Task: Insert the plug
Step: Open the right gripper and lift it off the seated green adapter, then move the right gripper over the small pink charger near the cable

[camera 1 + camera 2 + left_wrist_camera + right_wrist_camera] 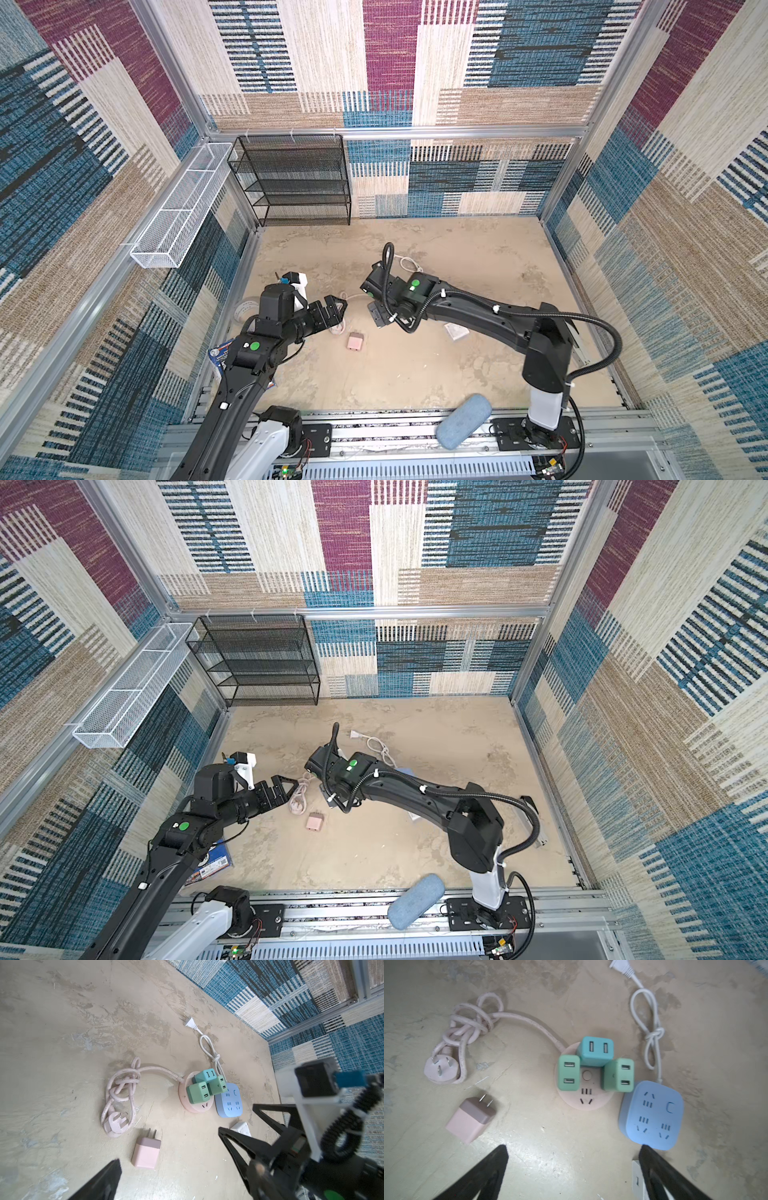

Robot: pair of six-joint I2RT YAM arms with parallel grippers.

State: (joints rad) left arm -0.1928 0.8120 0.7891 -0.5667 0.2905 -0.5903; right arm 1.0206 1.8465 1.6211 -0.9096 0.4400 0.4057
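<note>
Pink plug [472, 1120], a small two-pronged block, lay on its side on the bare desk [478, 270]. It was free of both pincers, just beside the knotted pink cord [467, 1024] and apart from the round pink socket [591, 1103]. Three green and teal adapters [569, 1073] stood in that socket, leaving one outlet uncovered. A blue socket block [652, 1115] sat just beside it, its white cord [652, 1039] knotted once.

The right pincer [573, 1147] hung over the desk with its jaws spread wide and nothing between them. Its wrist view cut both black fingers off at the frame edge. One of them covered part of a small white block [636, 1180], too hidden to identify.

The left pincer [338, 313] also looked spread and empty in both top views. Its own wrist view showed just one finger [104, 1180], blurred and cut off at the frame edge; the other could not be made out there.

In both top views the right arm [478, 316] covered the two sockets and the adapters. The plug and part of the pink cord showed there. The wrist views alone gave the outlets and prongs clearly.
</note>
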